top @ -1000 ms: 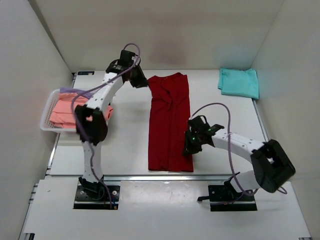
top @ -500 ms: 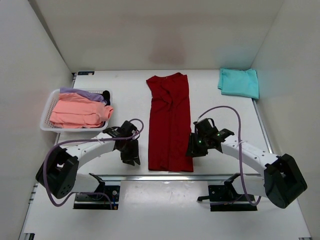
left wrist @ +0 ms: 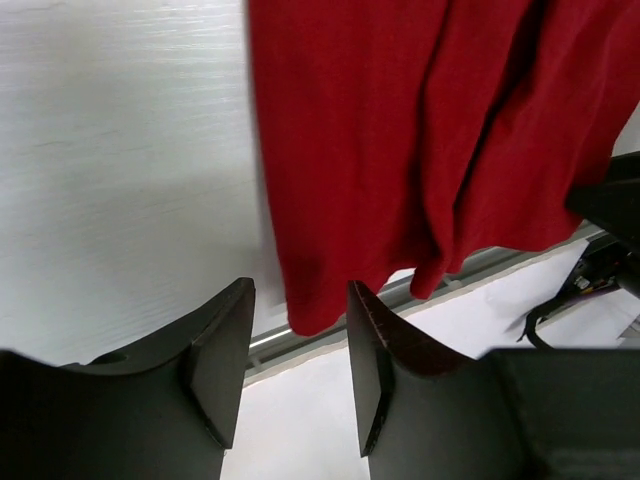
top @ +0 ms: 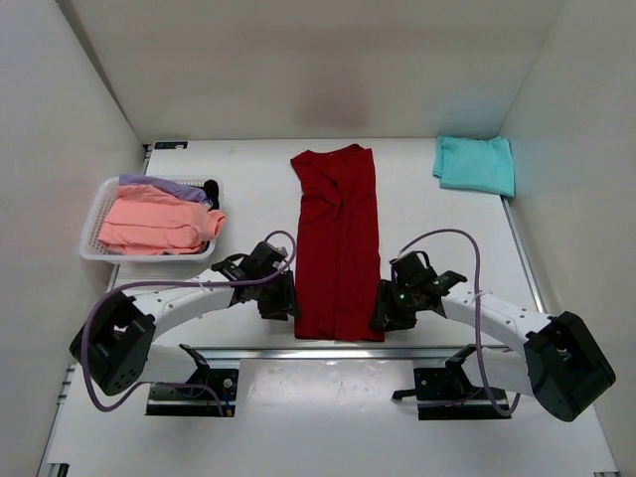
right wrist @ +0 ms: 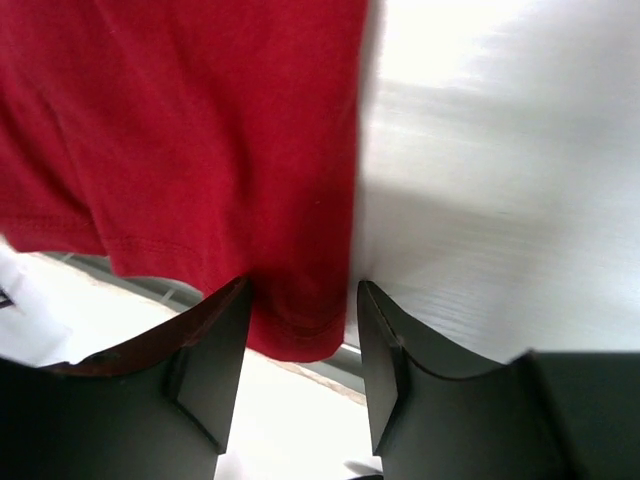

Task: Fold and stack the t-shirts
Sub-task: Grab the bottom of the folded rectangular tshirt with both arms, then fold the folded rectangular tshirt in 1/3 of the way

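Ok, dark red t-shirt [top: 338,248] lies mid-bench [top: 248,199] as a long narrow strip, collar at the far end, hem right at the near edge. Some wrinkles up by the neck, the rest is fairly flat.

Both arms are down low, one at each near corner of the hem. Left end effector [top: 281,303] sits at the shirt's L hem corner. In the L wrist view [left wrist: 298,335] the jaws stand apart, not pinching, w/ the red corner tip showing in the gap between them. Right end effector [top: 386,313] sits at the R hem corner. Its wrist view [right wrist: 300,320] shows the same: jaws apart, the hem corner w/ its stitched edge between the two fingers [right wrist: 215,350], the cloth's edge right by the R one. Can't tell if it's actually touching.

Teal t-shirt [top: 474,164] is folded and parked at the far R corner of the bench, well apart from the red one.

On the L side, a white basket [top: 91,248] holds the salmon pink t-shirt [top: 154,224], bunched up, w/ the lavender t-shirt [top: 149,185] tucked behind it at the far wall. There's a small dark thing at the basket's far R corner, too small to tell what.
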Tool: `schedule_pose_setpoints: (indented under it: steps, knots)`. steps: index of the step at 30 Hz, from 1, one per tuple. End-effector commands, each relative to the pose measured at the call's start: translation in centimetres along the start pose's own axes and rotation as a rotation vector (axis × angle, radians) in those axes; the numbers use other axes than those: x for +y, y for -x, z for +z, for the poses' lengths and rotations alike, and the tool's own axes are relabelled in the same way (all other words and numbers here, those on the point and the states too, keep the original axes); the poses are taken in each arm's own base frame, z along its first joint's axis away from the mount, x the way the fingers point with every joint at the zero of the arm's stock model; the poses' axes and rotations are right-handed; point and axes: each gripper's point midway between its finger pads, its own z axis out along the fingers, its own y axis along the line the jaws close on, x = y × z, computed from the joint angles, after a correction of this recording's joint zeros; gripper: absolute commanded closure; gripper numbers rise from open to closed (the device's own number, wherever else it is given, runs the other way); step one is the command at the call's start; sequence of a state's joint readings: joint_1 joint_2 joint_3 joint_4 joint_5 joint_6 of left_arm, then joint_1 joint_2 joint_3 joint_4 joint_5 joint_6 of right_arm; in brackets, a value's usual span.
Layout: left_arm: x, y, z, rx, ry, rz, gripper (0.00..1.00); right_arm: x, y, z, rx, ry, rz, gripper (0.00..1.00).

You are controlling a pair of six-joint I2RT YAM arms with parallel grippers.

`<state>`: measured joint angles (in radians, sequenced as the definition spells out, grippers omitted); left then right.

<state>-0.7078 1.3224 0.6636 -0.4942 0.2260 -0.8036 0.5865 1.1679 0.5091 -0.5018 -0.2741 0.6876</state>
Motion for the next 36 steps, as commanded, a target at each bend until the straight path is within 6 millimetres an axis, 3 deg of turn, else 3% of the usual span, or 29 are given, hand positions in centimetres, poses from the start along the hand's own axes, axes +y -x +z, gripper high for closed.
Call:
schedule_pose_setpoints:
  steps: [1,5,8,10,11,12,17,23,26,28,29,30,32,33,36]
  knots:
    - [-0.9,-0.6,0.7,0.007,-0.035,-0.015,0.47,0.3,-0.5,0.3,0.005,0.034,0.015,0.55]
    - [-1.0,-1.9,1.6,0.038,-0.032,-0.006,0.45,0.4,-1.4,0.8,0.032,0.045,0.011,0.51]
    - [-0.7,-3.5,2.4,0.084,-0.015,0.014,0.47,0.9,-2.1,1.2,0.065,0.062,-0.003,0.55]
    - [0.0,-4.3,3.0,0.102,-0.002,0.003,0.7,1.2,-2.7,1.4,0.096,0.076,-0.02,0.86]
    - [0.6,-4.6,3.1,0.115,0.007,-0.011,0.93,1.0,-3.2,1.3,0.117,0.069,-0.006,1.0]
    - [1.7,-5.1,3.0,0.121,0.036,-0.022,1.0,1.0,-3.8,1.2,0.145,0.063,-0.017,1.0]
    - [2.7,-5.8,1.1,0.127,0.027,-0.012,1.0,0.3,-5.1,-0.2,0.176,0.084,-0.003,1.0]
    - [1.1,-6.1,0.0,0.163,-0.018,-0.011,1.0,1.8,-5.5,-1.4,0.254,0.172,-0.014,1.0]
    - [0.4,-4.1,-0.9,0.141,-0.031,-0.028,1.0,3.0,-4.4,-2.0,0.28,0.199,-0.029,1.0]
    - [0.4,-2.1,-1.4,0.119,-0.022,-0.034,1.0,3.8,-2.3,-2.7,0.247,0.22,-0.045,1.0]
    - [-0.6,-0.7,-1.9,0.097,-0.043,-0.029,1.0,4.2,-1.2,-3.1,0.234,0.231,-0.04,1.0]
    - [-0.1,0.1,-1.9,0.099,-0.029,-0.041,1.0,3.8,-0.3,-3.0,0.228,0.228,-0.033,1.0]
    - [-1.3,3.4,-2.7,0.059,-0.041,-0.044,1.0,4.4,2.9,-4.3,0.18,0.245,-0.024,1.0]
    - [-0.7,4.5,-2.5,0.063,-0.022,-0.057,1.0,4.0,4.0,-4.2,0.18,0.242,-0.021,1.0]
    - [-3.1,10.2,-3.3,0.001,-0.056,-0.044,1.0,5.1,9.2,-5.8,0.125,0.252,-0.045,1.0]
